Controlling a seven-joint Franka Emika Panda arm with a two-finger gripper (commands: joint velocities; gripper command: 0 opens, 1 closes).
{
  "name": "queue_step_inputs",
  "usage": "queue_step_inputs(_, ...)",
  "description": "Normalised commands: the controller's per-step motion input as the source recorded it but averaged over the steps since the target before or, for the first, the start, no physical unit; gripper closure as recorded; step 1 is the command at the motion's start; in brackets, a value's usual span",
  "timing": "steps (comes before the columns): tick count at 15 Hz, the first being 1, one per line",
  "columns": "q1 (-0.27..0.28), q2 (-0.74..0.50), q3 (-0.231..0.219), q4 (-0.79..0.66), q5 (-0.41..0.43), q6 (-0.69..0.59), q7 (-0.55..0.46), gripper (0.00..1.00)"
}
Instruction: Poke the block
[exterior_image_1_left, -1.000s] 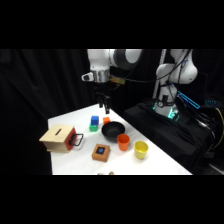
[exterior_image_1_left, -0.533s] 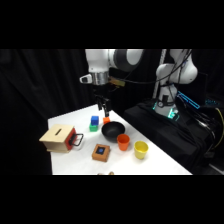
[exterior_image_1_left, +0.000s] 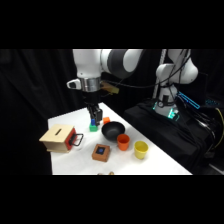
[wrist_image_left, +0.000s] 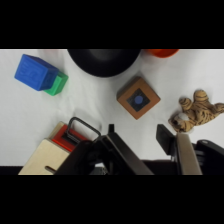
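Observation:
The block (exterior_image_1_left: 101, 152) (wrist_image_left: 138, 97) is a flat reddish-brown wooden square with a black square bearing a small blue circle on top, lying flat near the table's front. My gripper (exterior_image_1_left: 93, 116) (wrist_image_left: 137, 137) hangs above the table, behind the block in the side view and over the blue and green cubes. In the wrist view its two fingers (wrist_image_left: 165, 137) stand apart, open, with nothing between them. The block lies just beyond the fingertips there, untouched.
A tan box with a slot (exterior_image_1_left: 59, 138) (wrist_image_left: 46, 154) and a red-and-black handle stands at the left. A blue cube (wrist_image_left: 35, 72), green cube (wrist_image_left: 58, 86), black bowl (exterior_image_1_left: 113, 131), orange cup (exterior_image_1_left: 123, 141), yellow cup (exterior_image_1_left: 141, 149) and a small toy animal (wrist_image_left: 197, 110) surround the block.
The gripper has shifted left and slightly lower, toward the cubes and the table's front. Nothing on the table has moved.

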Motion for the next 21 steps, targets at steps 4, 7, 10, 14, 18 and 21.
queue_step_inputs(4, 0.048, 0.3, -0.006, 0.37, -0.096, -0.11, 0.09, 0.86)
queue_step_inputs(7, 0.063, 0.27, 0.011, 0.28, -0.076, -0.03, 0.08, 1.0)
queue_step_inputs(10, 0.053, 0.24, 0.013, 0.2, -0.067, 0.06, 0.06, 0.99)
queue_step_inputs(14, 0.036, 0.18, 0.022, 0.06, -0.04, 0.16, 0.03, 0.99)
queue_step_inputs(18, 0.029, 0.13, 0.018, -0.04, -0.029, 0.27, 0.02, 0.99)
queue_step_inputs(21, 0.026, 0.13, 0.002, -0.07, -0.041, 0.28, 0.01, 0.99)
